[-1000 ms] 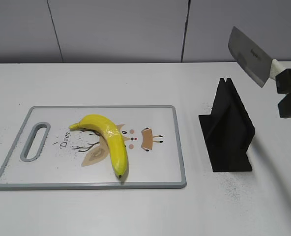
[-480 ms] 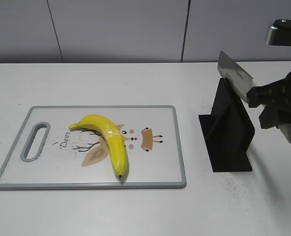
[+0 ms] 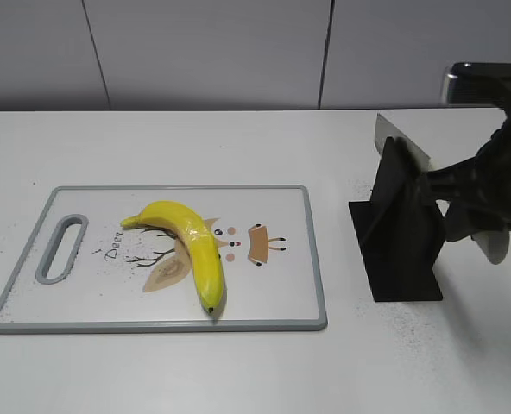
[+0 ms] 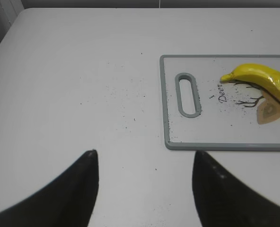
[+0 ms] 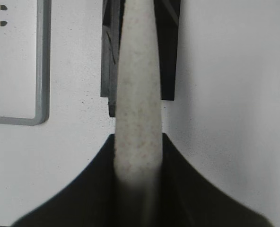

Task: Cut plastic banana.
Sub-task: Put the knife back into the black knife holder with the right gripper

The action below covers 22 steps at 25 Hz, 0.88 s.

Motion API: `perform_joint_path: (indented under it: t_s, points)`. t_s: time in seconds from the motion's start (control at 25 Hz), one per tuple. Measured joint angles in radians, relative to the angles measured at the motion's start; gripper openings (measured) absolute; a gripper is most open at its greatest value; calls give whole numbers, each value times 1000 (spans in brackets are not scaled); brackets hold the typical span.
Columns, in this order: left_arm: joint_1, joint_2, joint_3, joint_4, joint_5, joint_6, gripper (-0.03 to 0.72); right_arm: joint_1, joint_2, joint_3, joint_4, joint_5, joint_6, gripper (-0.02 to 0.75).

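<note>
The plastic banana (image 3: 189, 248) lies whole on the cutting board (image 3: 273, 306), well apart from the right gripper (image 5: 139, 156), which clamps the knife (image 3: 400, 148) handle at the black stand (image 3: 400, 250) and should keep the blade square, while the left gripper (image 4: 144, 163) hangs wide, empty.

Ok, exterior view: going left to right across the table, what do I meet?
Cutting board handle slot → plastic banana → black knife stand → right end effector holding the knife over the stand.
</note>
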Motion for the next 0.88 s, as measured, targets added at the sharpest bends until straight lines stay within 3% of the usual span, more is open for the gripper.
perform_joint_path:
  t_s: [0.16,0.24,0.28,0.44,0.48,0.88]
  points:
    - [0,0,0,0,0,0,585,0,44,0,10,-12,0,162]
    - [0,0,0,0,0,0,585,0,49,0,17,-13,-6,204]
    - [0,0,1,0,0,0,585,0,49,0,18,-13,-13,255]
    - [0,0,1,0,0,0,585,0,49,0,19,-11,-30,576]
    - [0,0,1,0,0,0,585,0,48,0,19,-11,-32,622]
    - [0,0,1,1,0,0,585,0,-265,0,25,-25,-175,647]
